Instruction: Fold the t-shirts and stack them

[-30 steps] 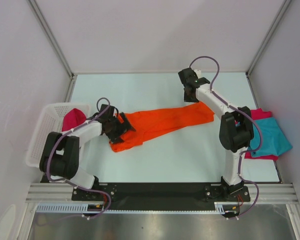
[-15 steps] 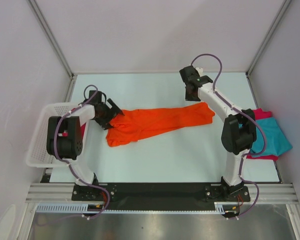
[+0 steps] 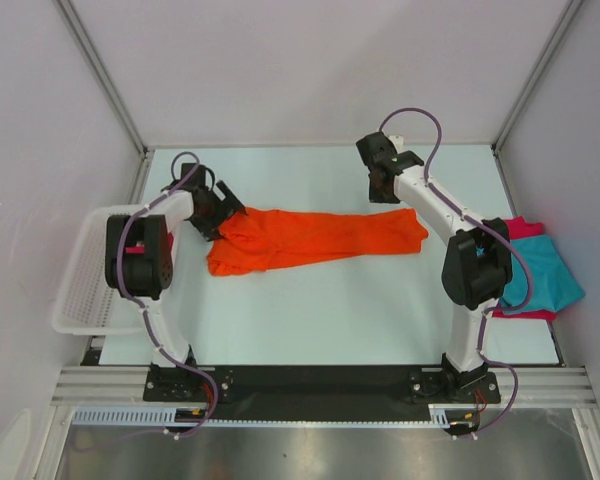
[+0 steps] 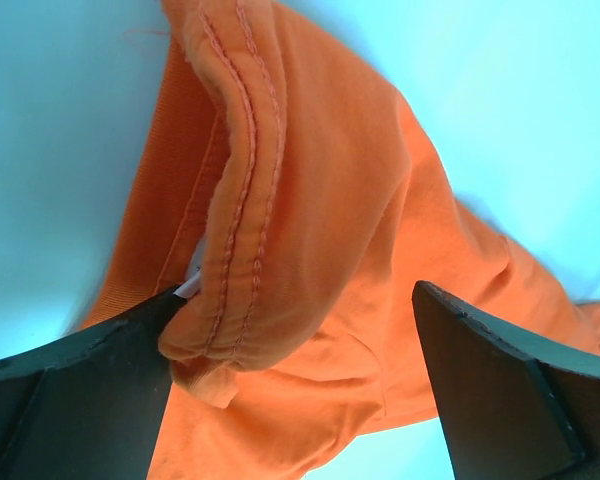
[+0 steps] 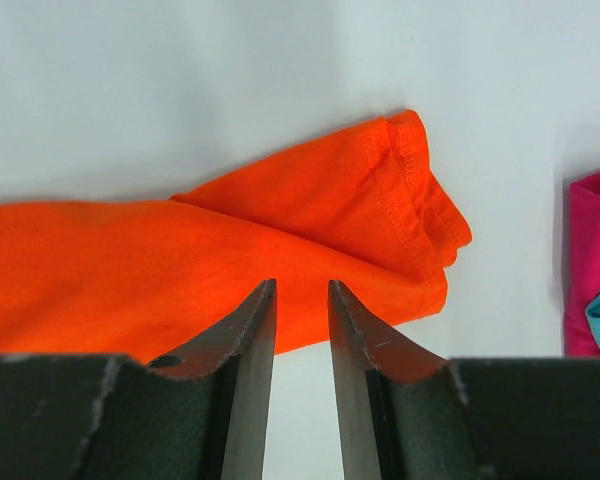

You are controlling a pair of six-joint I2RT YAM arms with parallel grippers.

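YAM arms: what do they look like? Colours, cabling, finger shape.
The left arm and right arm match: white links, bulky black joint housings. A thin purple-grey cable loops outside each, base to wrist. The left gripper and right gripper have matte black, wedge-shaped fingers tapering to the tips.

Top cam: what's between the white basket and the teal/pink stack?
The orange t-shirt, stretched lengthwise across the table, clearest in the top external view.

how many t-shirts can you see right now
3. An orange t-shirt lies stretched across the middle of the table; a teal t-shirt sits at the right edge on a pink-red t-shirt. The left arm covers part of the basket, so more may be hidden there.
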